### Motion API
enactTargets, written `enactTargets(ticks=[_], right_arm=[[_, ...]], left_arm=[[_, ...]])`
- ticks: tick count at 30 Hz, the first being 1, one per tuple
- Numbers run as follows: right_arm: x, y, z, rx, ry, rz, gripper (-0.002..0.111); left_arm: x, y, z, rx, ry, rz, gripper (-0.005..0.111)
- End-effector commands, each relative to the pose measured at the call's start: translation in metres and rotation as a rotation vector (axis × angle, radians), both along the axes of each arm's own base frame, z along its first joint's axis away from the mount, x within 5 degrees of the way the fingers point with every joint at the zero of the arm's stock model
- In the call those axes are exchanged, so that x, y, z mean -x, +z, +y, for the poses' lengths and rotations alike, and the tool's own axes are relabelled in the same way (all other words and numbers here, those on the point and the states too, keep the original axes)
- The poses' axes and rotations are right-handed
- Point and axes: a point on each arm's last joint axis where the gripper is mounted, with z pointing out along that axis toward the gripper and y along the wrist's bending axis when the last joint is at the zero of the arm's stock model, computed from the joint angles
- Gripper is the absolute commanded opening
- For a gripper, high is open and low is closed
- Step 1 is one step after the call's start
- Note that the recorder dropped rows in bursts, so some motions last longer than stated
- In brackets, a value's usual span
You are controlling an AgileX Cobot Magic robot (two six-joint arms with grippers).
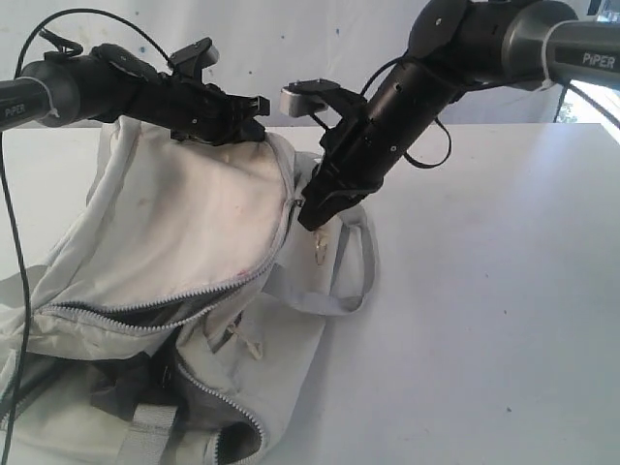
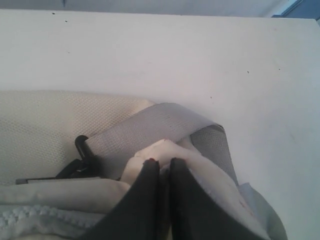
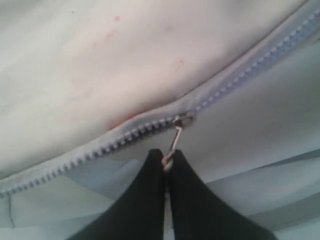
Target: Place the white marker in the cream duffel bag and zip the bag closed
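**Two-handed zipping of the cream duffel bag (image 1: 184,223).** The left gripper (image 2: 161,162) is clenched on a fold of cream fabric at the bag's end. The grey webbing strap (image 2: 150,127) and a black buckle (image 2: 80,146) lie just beyond its fingertips. This grasp probably anchors the bag so that the zipper track is taut under a pull. The right gripper (image 3: 166,159) is closed on the metal zipper pull (image 3: 174,140). The slider (image 3: 183,120) sits on the track just ahead of its fingertips, near the end anchored by the left gripper. Away from the right gripper along the bag, dark lining (image 1: 126,383) shows through a gap, so the closure appears incomplete. The white marker appears in no view; it is presumably inside the bag, though this cannot be confirmed. The bag rests on a white table (image 1: 484,310).
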Motion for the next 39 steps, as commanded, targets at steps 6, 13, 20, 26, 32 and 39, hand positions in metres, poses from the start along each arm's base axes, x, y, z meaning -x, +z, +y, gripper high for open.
enactTargets(ticks=[6,13,20,26,32,39], right_arm=[[0.041,0.027,0.012,0.015,0.072,0.013,0.000],[0.072,0.025,0.011,0.039,0.071,0.030,0.000],[0.104,0.029,0.017,0.025,0.078,0.025,0.000],[0.128,0.025,0.037,-0.002,0.124,0.047,0.000],[0.151,0.030,0.056,-0.013,0.201,0.040,0.000],[0.164,0.036,0.074,-0.092,0.199,0.038,0.000]], left_arm=[[-0.006,0.010,0.012,-0.012,0.050,-0.050,0.000],[-0.006,0.010,0.011,-0.014,0.046,-0.047,0.000],[-0.006,0.009,0.012,-0.020,0.044,-0.049,0.000],[-0.006,0.009,0.012,-0.029,0.042,-0.052,0.000],[-0.006,0.007,0.014,-0.066,0.030,-0.061,0.000],[-0.006,0.007,0.014,-0.068,0.032,-0.064,0.000]])
